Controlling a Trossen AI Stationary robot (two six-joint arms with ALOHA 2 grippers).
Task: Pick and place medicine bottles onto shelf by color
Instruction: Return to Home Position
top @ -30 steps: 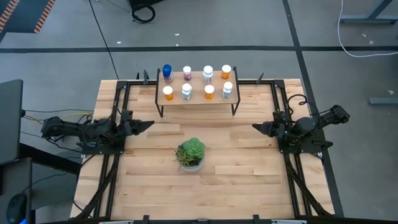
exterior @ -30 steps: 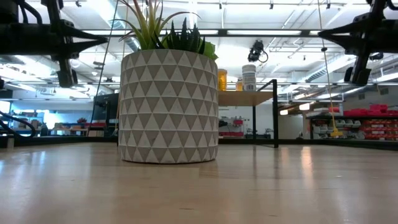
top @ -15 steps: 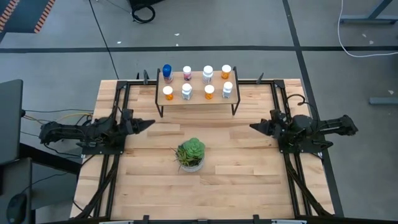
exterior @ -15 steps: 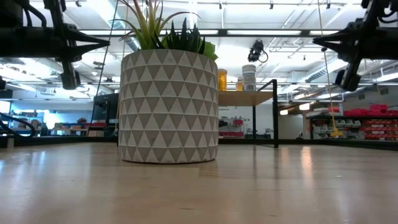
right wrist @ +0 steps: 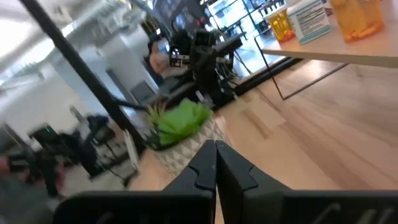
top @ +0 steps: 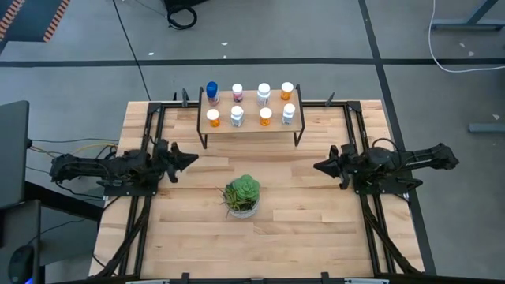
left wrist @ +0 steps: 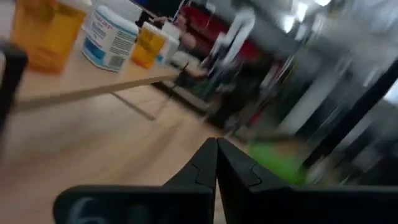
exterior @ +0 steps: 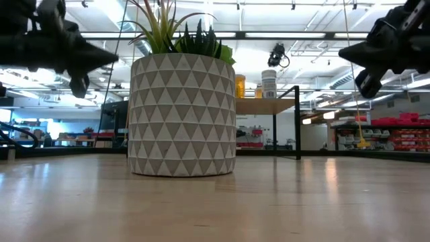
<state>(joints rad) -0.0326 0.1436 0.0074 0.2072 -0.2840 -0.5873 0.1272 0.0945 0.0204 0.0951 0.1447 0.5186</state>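
Nearest, bare light-wood table (top: 300, 237), smooth and level, fair footing for small bottles. At its middle, a green potted plant (top: 241, 195) in a triangle-patterned pot. At 10 o'clock from the plant, the left gripper (top: 192, 156), held above the wood, fingers pressed together on nothing. At 2 o'clock from the plant, the right gripper (top: 319, 166), likewise raised, clenched and empty. Both pointing inward, well apart from everything else.

Farther, at 12 o'clock, the shelf (top: 251, 106) on thin black legs, carrying all eight medicine bottles (top: 263, 95) upright in two rows of four, close together but seemingly not touching. Blue one at the shelf's 10 o'clock corner.

By the look: light, stiff plastic, smooth-sided, probably a little slippery, easy to topple on a narrow base. Best taken across the body just under the cap, from the side, with a modest squeeze. Little room between neighbours for widely spread fingers.

Beyond the table's 12 o'clock edge, grey floor with dark lines and loose cables. Past that, seen from low down, a bright workshop with strip lights and stocked racks.
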